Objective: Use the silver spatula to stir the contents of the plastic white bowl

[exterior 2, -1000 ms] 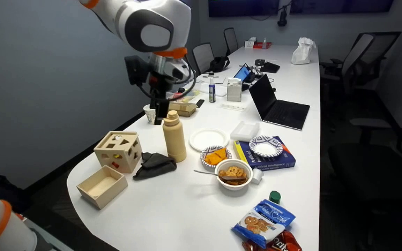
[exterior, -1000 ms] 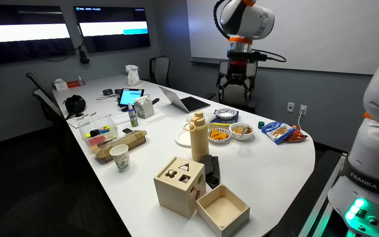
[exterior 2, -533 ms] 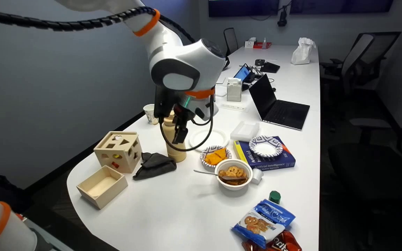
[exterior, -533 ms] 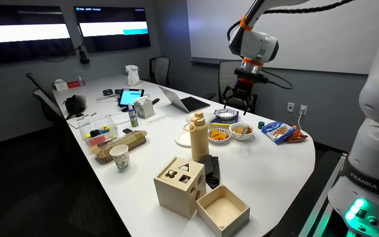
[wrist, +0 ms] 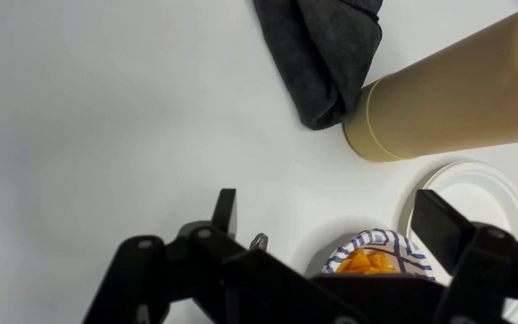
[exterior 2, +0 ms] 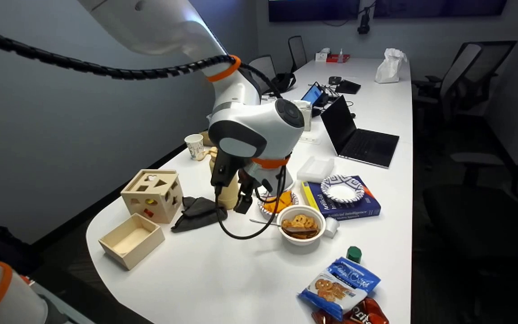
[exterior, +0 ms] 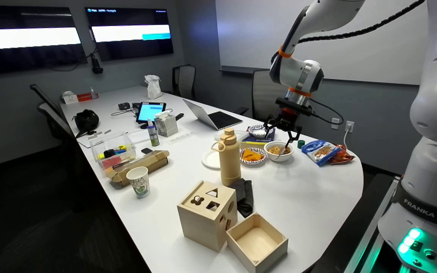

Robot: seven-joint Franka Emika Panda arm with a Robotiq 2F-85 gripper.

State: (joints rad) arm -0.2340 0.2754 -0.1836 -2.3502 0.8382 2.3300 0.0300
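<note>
The white bowl (exterior: pixel 277 158) holds brownish-orange snacks and stands on the table in both exterior views (exterior 2: pixel 301 240). The silver spatula (exterior 2: pixel 267 222) lies across it, its blade in the snacks and its handle sticking out over the rim. My gripper (exterior: pixel 277 141) is open and empty, tilted, above and near the bowl. In the wrist view my fingers (wrist: pixel 326 193) are wide apart. The tip of the spatula handle (wrist: pixel 260 241) shows between them, close to the left finger. The rest of the spatula and the bowl are hidden behind the gripper there.
A patterned bowl of orange chips (wrist: pixel 369 262) stands beside the white bowl. A tall tan bottle (exterior: pixel 230 159), white plate (wrist: pixel 477 193) and dark cloth (exterior 2: pixel 200 214) are nearby. A book with a patterned bowl (exterior 2: pixel 342 189), green cap (exterior 2: pixel 354 254) and snack bags (exterior 2: pixel 342 288) lie around.
My arm has come down and moved toward the white bowl, and the gripper has tilted. The gripper stays open. The bowl and spatula have not moved.
</note>
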